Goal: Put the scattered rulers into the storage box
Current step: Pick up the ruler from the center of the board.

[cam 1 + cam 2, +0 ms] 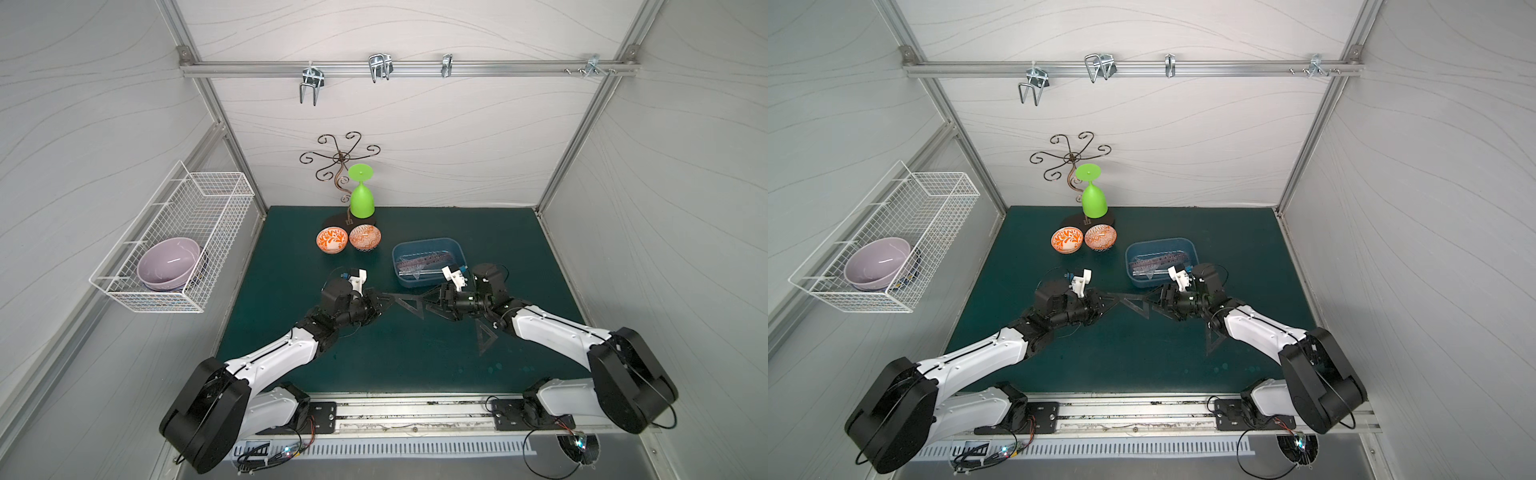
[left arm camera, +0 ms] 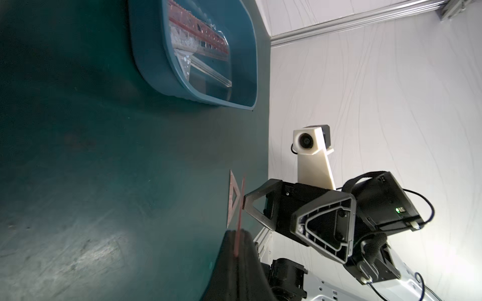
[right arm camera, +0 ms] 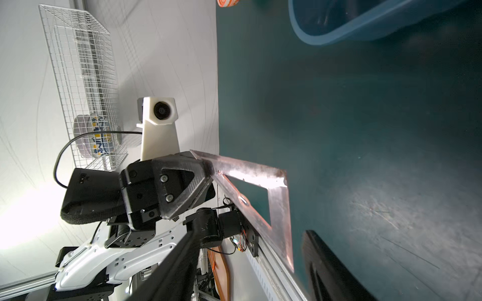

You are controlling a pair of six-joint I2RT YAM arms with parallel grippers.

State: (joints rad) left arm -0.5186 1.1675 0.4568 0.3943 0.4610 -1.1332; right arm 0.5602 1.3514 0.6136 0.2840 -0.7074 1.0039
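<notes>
Rulers (image 1: 419,262) in the box (image 1: 453,248) overlap and are clear, so they cannot be counted. The right wrist camera mount (image 1: 453,277) covers the box's near corner in both top views. One long strip with reddish markings lies lengthwise on top of paler clear pieces.

The box sits on the right half of the mat (image 1: 395,361).

One triangle (image 3: 280,208) is held clear of the mat, between the two grippers. It is thin and clear with a pinkish tint and an open centre.

- Left gripper (image 1: 384,301): the jaws pinch one corner of this triangle.
- Right gripper (image 1: 426,303): the jaws are spread at the triangle's far end. Whether they touch it cannot be told.

A second triangle (image 1: 484,336) lies flat on the mat, partly under the right arm and faint against the green. Two orange bowls (image 1: 331,241) stand near the box, on its left.
</notes>
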